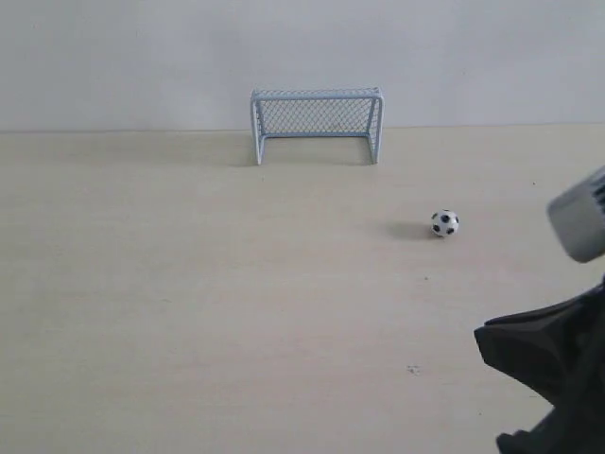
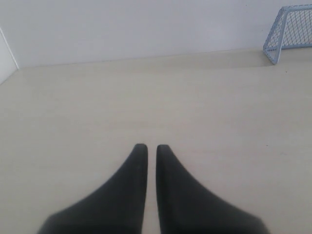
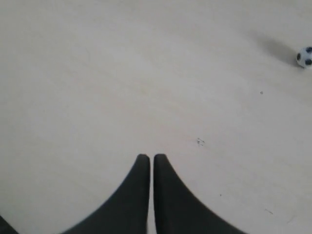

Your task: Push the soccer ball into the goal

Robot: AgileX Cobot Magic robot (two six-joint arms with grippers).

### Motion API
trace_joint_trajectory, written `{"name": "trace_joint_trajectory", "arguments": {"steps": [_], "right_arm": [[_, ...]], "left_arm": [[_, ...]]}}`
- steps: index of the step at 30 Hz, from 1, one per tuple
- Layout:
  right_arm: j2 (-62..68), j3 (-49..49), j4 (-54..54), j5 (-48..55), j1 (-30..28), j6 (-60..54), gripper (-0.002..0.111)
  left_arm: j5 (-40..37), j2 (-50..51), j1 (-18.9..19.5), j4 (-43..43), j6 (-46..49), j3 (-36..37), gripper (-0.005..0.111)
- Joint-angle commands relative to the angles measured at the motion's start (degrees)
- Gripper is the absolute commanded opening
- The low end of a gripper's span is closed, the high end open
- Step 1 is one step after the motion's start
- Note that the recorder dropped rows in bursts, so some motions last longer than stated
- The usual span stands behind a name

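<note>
The soccer ball (image 1: 445,223), small and white with black patches, rests on the pale table right of centre; the right wrist view catches the soccer ball (image 3: 304,57) at its edge. The light blue-grey goal (image 1: 317,124) stands at the back by the wall, mouth facing forward; one corner of the goal (image 2: 287,30) shows in the left wrist view. My right gripper (image 3: 151,157) is shut and empty, hovering near the front right of the table, well short of the ball. My left gripper (image 2: 151,146) is shut and empty over bare table, out of the exterior view.
The pale wooden table (image 1: 189,303) runs back to a white wall (image 1: 113,57). A grey part of the right arm (image 1: 579,222) shows at the right edge of the exterior view, above its dark body (image 1: 548,369).
</note>
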State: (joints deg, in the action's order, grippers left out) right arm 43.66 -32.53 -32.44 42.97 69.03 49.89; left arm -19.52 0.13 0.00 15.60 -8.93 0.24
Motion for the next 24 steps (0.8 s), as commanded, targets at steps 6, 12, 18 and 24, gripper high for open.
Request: {"name": "trace_joint_trajectory", "arguments": {"steps": [6,12,18,24], "right_arm": [[-8.88,1.55,0.32,-1.91,0.30,3.48,0.000],[-9.55,2.28,-3.00,-4.85,0.12,4.20,0.000],[-9.17,7.02,-12.62,-9.67,0.15,6.18,0.000],[-9.89,13.31,-19.69,-12.34,-4.67,16.26,0.000]], "left_arm": [[0.20,-0.13,0.11,0.15,-0.53,-0.24,0.006],[0.20,-0.13,0.11,0.15,-0.53,-0.24,0.006],[0.20,-0.13,0.11,0.15,-0.53,-0.24,0.006],[0.20,-0.13,0.11,0.15,-0.53,-0.24,0.006]]}}
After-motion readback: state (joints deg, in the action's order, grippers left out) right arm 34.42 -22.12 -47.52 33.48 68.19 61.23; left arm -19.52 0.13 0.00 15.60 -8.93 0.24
